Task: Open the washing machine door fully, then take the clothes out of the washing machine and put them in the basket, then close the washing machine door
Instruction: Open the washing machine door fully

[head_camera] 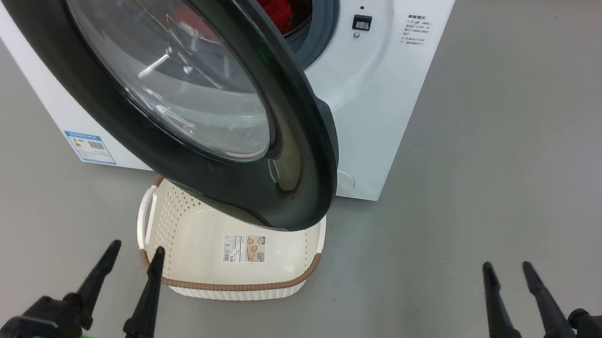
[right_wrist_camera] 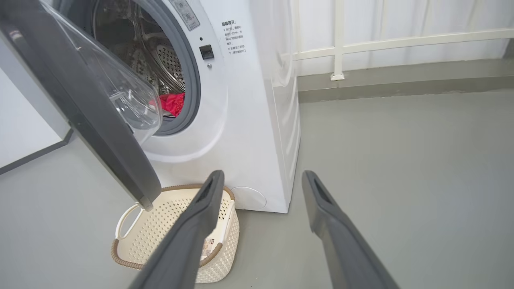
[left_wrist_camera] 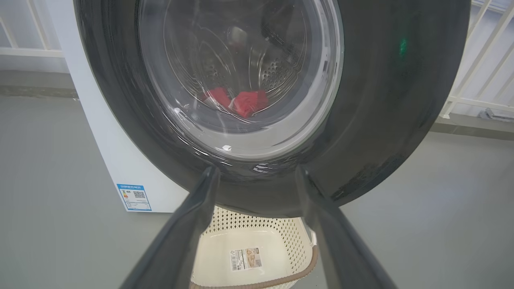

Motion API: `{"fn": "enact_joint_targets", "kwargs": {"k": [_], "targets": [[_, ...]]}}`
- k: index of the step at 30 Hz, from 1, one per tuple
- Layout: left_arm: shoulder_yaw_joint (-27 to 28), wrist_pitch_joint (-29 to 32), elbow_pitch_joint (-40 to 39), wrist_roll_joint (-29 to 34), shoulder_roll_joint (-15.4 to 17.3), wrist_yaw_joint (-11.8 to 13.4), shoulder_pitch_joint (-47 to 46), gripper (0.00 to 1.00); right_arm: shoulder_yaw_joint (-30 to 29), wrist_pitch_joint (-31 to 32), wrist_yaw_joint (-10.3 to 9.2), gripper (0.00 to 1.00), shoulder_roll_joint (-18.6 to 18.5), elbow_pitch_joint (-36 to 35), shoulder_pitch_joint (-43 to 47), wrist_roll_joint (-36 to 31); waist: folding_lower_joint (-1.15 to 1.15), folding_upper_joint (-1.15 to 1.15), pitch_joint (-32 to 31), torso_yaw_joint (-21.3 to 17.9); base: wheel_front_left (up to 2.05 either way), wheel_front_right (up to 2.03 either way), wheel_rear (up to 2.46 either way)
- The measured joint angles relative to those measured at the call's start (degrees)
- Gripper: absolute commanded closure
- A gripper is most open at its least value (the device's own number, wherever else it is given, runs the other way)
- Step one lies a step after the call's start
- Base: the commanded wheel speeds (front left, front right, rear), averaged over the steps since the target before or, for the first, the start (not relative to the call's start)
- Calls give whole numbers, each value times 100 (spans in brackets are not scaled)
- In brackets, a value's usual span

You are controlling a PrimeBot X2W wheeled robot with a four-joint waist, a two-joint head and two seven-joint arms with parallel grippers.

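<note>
My left gripper (head_camera: 137,246) hangs at the near left, fingers spread wide and empty, close to the basket (head_camera: 240,288), which sits on the floor under the partly open washing machine door (head_camera: 175,73) (its far end hidden by the black rim). The red clothes (head_camera: 275,5) lie in the drum of the washing machine (head_camera: 376,115) beyond, and at the near right my right gripper (head_camera: 507,265) is equally wide, holding nothing.

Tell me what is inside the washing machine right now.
Red clothes lie low in the steel drum of the washing machine. The partly open door covers much of the opening, so how many garments there are cannot be told.
</note>
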Motion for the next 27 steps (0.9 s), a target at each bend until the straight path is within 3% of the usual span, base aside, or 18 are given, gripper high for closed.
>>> {"fn": "enact_joint_targets", "kwargs": {"k": [7,27], "targets": [[-34,0,-90,41,0,0,57,0,-292,-14,1,0,225,-302,202,-308,0,0,7,27,0,0,0],[-53,0,-137,41,1,8,58,0,-348,-14,1,0,282,-309,366,-474,0,0,13,36,0,0,0]]}}
